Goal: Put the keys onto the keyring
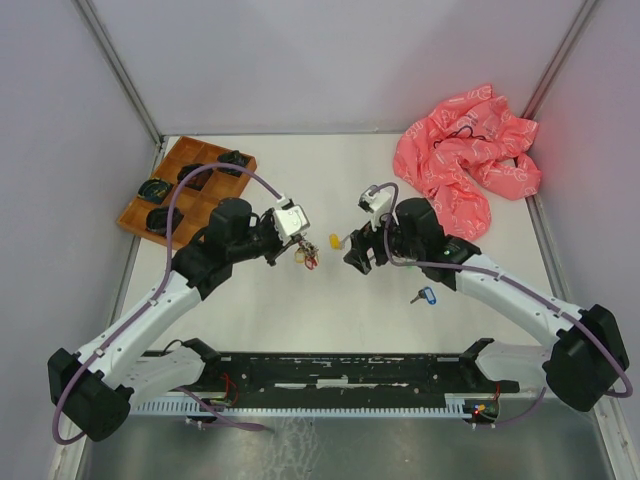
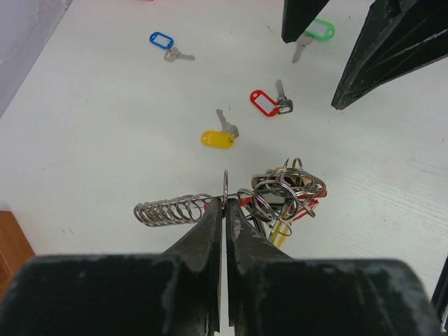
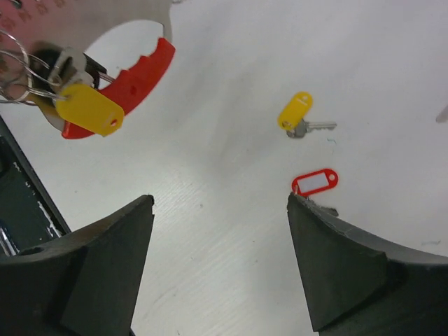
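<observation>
My left gripper is shut on a thin ring of the keyring, a tangle of silver rings with a red curved piece and a yellow tag hanging from it. A chain of rings trails off to the left. Loose keys lie on the white table: yellow, red, blue and green. My right gripper stands open above the table with nothing between its fingers. The red-tagged key lies just beyond its right fingertip. In the top view the keyring hangs between both grippers.
A wooden tray with dark coiled items sits at the back left. A crumpled pink bag lies at the back right. The blue key rests near my right arm.
</observation>
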Robot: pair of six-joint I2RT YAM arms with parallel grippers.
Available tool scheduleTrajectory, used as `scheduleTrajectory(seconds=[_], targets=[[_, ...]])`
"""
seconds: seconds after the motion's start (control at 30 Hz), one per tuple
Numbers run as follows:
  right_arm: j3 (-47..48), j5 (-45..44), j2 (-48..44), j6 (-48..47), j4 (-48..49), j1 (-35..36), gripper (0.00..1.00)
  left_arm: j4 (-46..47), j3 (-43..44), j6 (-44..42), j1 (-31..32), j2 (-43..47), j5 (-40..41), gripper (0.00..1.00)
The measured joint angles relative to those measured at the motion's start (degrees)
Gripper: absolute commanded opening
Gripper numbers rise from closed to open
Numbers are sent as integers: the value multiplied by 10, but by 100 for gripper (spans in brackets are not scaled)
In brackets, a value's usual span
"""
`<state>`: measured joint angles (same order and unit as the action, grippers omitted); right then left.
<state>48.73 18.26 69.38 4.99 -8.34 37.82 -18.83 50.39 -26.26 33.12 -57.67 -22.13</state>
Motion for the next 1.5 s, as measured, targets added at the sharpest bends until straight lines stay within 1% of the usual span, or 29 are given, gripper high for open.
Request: scheduleTrajectory(seconds=[0.13, 0.23, 0.33, 0.47, 0.8, 0.93, 1.07, 1.3, 1.43, 1.5], targets=[[-6, -49, 0, 21, -32, 0, 87, -4, 0, 13, 0, 0, 30, 3], [-6, -77, 10, 28, -48, 0, 84, -6, -2, 23, 0, 0, 54, 3], [-1, -97, 39, 38, -67, -1, 80, -8, -5, 29, 0, 0, 70, 3], [23, -139, 101, 57, -101, -1, 78, -13, -5, 44, 0, -10, 91, 3], [76, -217, 158, 97, -161, -15, 70, -21, -5, 67, -13, -28, 122, 3], [78, -243, 160, 132, -201, -36, 65, -21, -5, 74, -19, -40, 126, 3], [72, -279, 151, 174, -240, -50, 64, -21, -5, 79, -23, -42, 127, 3], [9, -329, 90, 257, -304, -80, 58, -21, -5, 89, -23, -49, 136, 3], [-37, -334, 63, 302, -330, -102, 57, -21, -5, 89, -23, -50, 144, 3], [-50, -331, 60, 315, -331, -108, 59, -21, -5, 89, -23, -50, 145, 3]])
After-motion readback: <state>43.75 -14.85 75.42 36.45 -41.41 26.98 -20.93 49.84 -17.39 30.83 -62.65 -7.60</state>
